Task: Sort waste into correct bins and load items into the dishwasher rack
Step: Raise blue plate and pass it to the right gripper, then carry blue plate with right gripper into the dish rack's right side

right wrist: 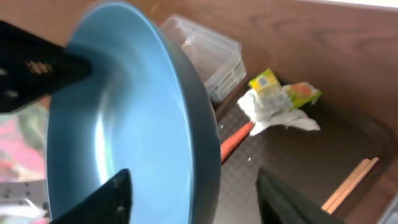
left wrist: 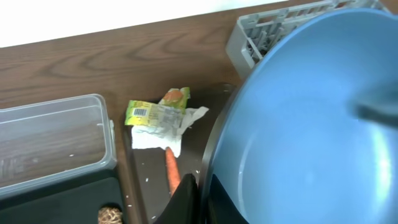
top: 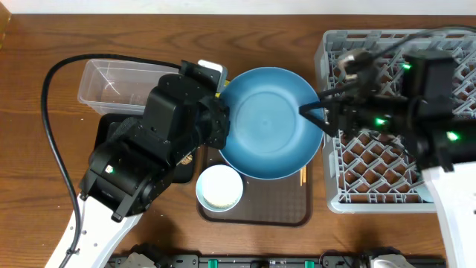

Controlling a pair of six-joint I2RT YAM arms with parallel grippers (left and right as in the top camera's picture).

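The large blue plate (top: 268,123) is held tilted above the dark tray (top: 260,212). My left gripper (top: 223,123) is shut on its left rim, which shows clearly in the left wrist view (left wrist: 202,193). My right gripper (top: 316,115) is open, its fingers straddling the plate's right rim (right wrist: 199,193) and closing. On the tray lie a green-yellow wrapper (left wrist: 155,115), a white napkin (left wrist: 168,137) and a carrot (left wrist: 172,171). The brown lump (left wrist: 109,216) lies in the black bin (left wrist: 56,199). The clear tub (top: 111,82) stands at the back left. The cups are out of view.
The grey rack (top: 394,171) fills the right side, with my right arm over it. A white bowl (top: 220,186) sits at the tray's front left. Chopsticks (top: 303,175) lie at the tray's right edge, under the plate. Rice grains dot the tray.
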